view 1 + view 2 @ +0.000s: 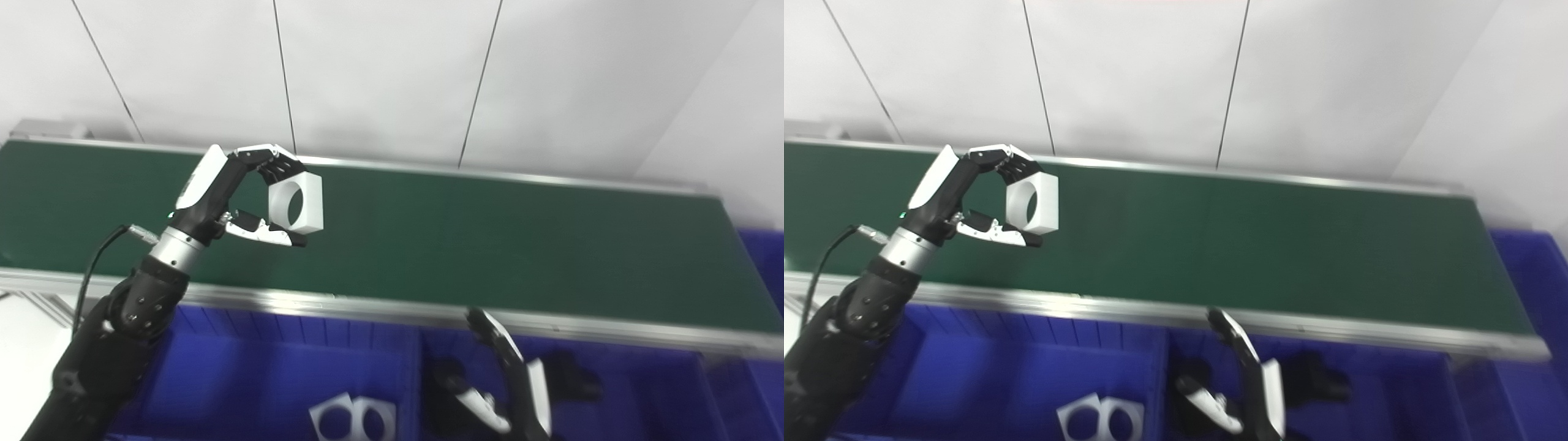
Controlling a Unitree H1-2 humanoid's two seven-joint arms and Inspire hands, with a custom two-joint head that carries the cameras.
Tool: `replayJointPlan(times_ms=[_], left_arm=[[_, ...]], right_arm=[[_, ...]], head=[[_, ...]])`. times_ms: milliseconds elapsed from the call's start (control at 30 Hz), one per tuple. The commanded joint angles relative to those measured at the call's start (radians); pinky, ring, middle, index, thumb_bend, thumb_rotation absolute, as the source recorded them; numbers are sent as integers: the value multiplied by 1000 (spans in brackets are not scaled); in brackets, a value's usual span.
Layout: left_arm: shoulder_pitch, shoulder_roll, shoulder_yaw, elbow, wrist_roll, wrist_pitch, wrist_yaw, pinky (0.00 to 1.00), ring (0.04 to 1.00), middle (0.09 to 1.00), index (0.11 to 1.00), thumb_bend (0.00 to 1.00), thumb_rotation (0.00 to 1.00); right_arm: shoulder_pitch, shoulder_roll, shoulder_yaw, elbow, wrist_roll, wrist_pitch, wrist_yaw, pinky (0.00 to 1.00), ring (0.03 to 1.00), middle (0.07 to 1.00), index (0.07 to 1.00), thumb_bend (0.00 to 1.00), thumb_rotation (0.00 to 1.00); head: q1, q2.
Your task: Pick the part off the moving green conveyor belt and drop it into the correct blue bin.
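While upright, part bore sideways.

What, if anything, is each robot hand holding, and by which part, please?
Left robot hand pinches the white square part by its top and bottom edges. Right robot hand holds nothing.

Place: a factory-style sorting test cell.
Evidence: green conveyor belt with metal rails, blue bins near it, plain white panelled wall beyond.

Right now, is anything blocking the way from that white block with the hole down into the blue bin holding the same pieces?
Nothing visible. The left robot hand holds the white square holed block above the green belt; only the belt's metal rail lies before the blue bin.
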Motion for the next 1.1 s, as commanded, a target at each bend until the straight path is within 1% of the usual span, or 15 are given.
replayJointPlan(times_ms=[0,200,333,433,467,567,633,700,800,833,867,967,1000,1033,1067], left_arm=[[17,-2,-4,-53,-10,-27,1,393,399,497,556,493,0],[119,-44,-35,-98,17,-26,-26,365,392,491,558,492,0],[175,-55,-64,-56,19,-26,-48,367,392,489,553,493,0],[208,-56,-72,-22,18,-21,-73,327,373,485,558,490,0],[215,-52,-80,-9,25,-23,-74,341,377,486,558,491,0],[230,-44,-88,10,67,-24,-87,357,384,490,556,492,0],[241,-43,-95,20,119,-19,-88,393,401,496,545,495,0],[247,-48,-103,39,156,-16,-84,393,394,494,549,494,0],[252,-55,-108,47,206,19,-88,406,392,491,557,493,0],[248,-56,-117,58,227,20,-88,406,392,491,557,493,0],[245,-57,-122,66,240,19,-88,435,407,499,540,496,0],[233,-55,-148,62,290,88,-132,481,423,507,528,498,0],[230,-55,-154,61,300,107,-144,476,419,504,539,497,0],[224,-55,-166,61,328,137,-159,482,455,537,536,499,10],[220,-55,-176,60,356,166,-171,509,552,625,513,505,37]], right_arm=[[-3,8,-22,-40,-24,-52,13,766,806,827,836,903,821],[10,32,-62,-60,-23,-52,63,770,811,827,835,915,821],[18,42,-80,-67,-35,-52,79,766,811,828,834,904,822],[24,48,-94,-71,-34,-52,99,774,815,833,842,888,809],[25,51,-99,-74,-33,-52,106,775,816,834,843,888,809],[31,60,-113,-78,-29,-52,123,775,816,833,841,892,807],[35,63,-124,-81,-37,-52,134,775,815,833,841,890,812],[38,64,-132,-85,-41,-52,143,776,816,834,842,879,812],[41,67,-139,-86,-49,-52,144,770,812,829,838,861,803],[43,68,-143,-88,-48,-52,149,770,812,829,838,860,802],[45,70,-146,-89,-47,-52,154,771,813,831,840,860,801],[47,70,-150,-90,-41,-52,161,779,816,831,841,853,794],[48,71,-151,-91,-41,-52,163,782,816,829,840,851,791],[48,72,-153,-90,-38,-52,165,783,817,828,839,850,789],[48,73,-155,-90,-35,-52,167,783,816,826,837,855,791]], head=[[-3,11],[0,32],[2,35],[9,38],[9,38],[16,37],[20,38],[22,39],[24,40],[25,41],[26,42],[34,42],[34,42],[34,42],[34,42]])
